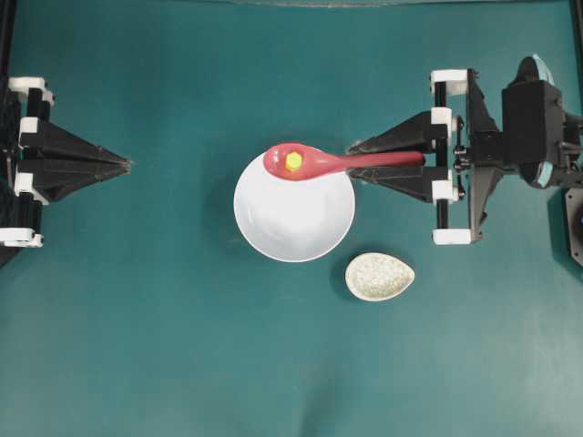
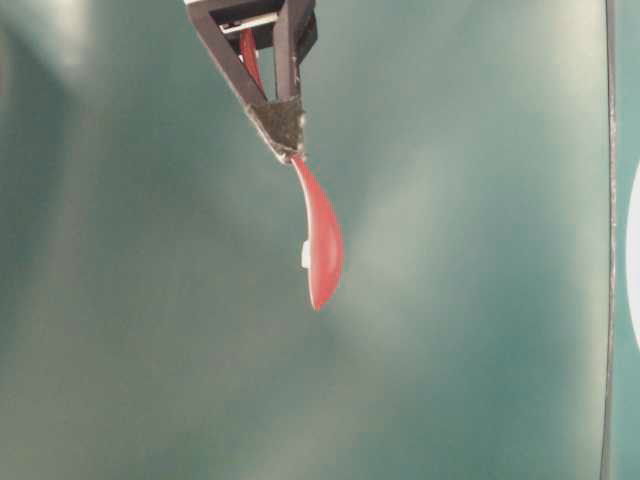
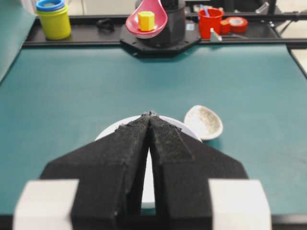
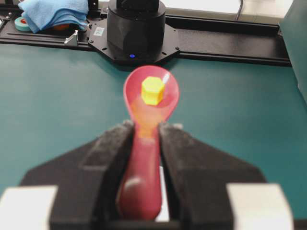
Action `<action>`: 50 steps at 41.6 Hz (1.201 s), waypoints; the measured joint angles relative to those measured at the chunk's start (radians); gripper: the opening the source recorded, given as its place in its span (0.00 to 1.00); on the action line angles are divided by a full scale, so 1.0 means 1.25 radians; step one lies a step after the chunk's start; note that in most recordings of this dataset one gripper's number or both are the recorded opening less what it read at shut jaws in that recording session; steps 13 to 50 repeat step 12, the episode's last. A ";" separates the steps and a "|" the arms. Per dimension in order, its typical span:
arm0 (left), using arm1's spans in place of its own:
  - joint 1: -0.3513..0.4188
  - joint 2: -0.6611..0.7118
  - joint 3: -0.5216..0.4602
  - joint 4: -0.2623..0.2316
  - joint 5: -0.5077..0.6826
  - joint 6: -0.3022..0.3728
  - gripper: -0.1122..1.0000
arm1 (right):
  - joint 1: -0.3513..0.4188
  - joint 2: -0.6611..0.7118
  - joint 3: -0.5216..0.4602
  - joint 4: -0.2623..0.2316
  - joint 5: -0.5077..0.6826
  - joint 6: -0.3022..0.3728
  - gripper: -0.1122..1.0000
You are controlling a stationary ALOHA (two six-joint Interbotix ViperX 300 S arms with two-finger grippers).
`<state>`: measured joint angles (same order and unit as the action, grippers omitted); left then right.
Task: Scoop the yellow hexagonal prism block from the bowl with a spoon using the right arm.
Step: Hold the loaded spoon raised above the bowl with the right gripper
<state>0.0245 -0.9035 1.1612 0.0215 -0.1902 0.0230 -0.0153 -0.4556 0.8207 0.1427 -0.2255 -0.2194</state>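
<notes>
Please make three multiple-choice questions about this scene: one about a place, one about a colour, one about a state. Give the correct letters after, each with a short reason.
1. Where is the yellow hexagonal prism block?
A. in the spoon's scoop
B. on the bottom of the bowl
C. in the speckled dish

2. What colour is the spoon?
A. white
B. pink-red
C. blue

3. What is the state of the right hand?
A. open and empty
B. shut on the bowl's rim
C. shut on the spoon's handle

Answers:
1. A: the block sits in the scoop, and the bowl and the speckled dish hold nothing.
2. B: it is glossy pink-red in every view.
3. C: both fingers press the handle in the right wrist view.
</notes>
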 measured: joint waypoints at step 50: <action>0.000 0.000 0.001 0.000 0.000 0.000 0.10 | 0.000 0.000 0.000 0.000 -0.001 0.001 0.32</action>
